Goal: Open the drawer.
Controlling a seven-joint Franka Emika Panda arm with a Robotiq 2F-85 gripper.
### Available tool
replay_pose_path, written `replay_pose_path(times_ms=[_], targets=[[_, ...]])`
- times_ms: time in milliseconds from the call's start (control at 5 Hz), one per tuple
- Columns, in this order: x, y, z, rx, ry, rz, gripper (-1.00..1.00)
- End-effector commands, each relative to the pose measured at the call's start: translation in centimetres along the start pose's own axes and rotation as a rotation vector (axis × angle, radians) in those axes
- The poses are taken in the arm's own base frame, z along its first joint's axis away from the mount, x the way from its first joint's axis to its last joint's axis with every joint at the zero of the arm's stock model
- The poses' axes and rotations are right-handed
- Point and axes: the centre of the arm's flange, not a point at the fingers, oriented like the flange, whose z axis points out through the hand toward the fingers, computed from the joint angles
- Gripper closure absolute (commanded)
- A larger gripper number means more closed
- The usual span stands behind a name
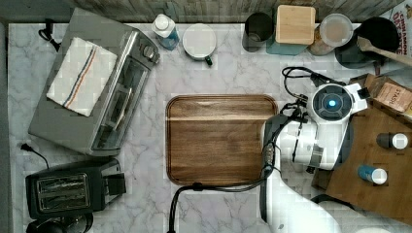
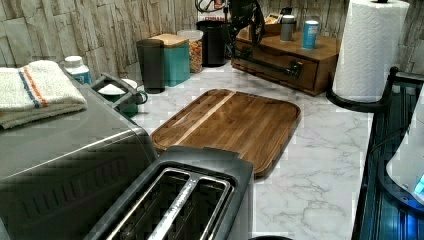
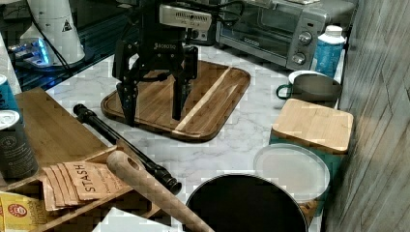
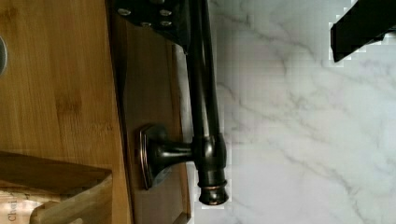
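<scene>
The brown wooden drawer [image 2: 280, 70] sits in the box unit [image 1: 384, 170] at the top view's right, its front looking flush with the box in the left view. Its long black bar handle [image 3: 121, 145] [image 4: 203, 93] runs along the front on brackets. My gripper [image 3: 152, 118] [image 4: 261, 28] hangs open, fingers pointing down, above the handle, toward its end nearer the black pot. In the wrist view one finger [image 4: 154, 16] is on the drawer side of the bar and the other finger [image 4: 362, 28] is over the marble, so the bar lies between them, untouched.
A dark cutting board [image 1: 221, 138] lies mid-counter beside the gripper. Two cans [image 2: 310, 32] and tea packets [image 3: 80, 183] rest on the box. A black pot [image 3: 246, 205] with a wooden spoon, canisters [image 1: 295, 24], a toaster oven [image 1: 92, 82], a toaster [image 1: 63, 191] and a paper towel roll [image 2: 370, 45] ring the counter.
</scene>
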Motion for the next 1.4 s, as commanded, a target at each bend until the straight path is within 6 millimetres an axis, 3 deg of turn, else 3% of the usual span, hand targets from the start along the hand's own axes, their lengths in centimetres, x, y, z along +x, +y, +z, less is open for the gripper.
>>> replay_pose_path(times_ms=[200,600,800,1200,1400], targets=[[-2.2,6.2,4.0,-0.038,-0.009,0.087,-1.00],[-2.6,4.8,6.0,0.034,-0.031,0.110,-1.00],[-2.8,3.2,6.2,0.038,-0.029,0.130,-1.00],[-3.1,2.9,6.3,0.069,0.030,0.063,-1.00],[-2.0,1.9,6.3,0.132,0.006,-0.033,-1.00]])
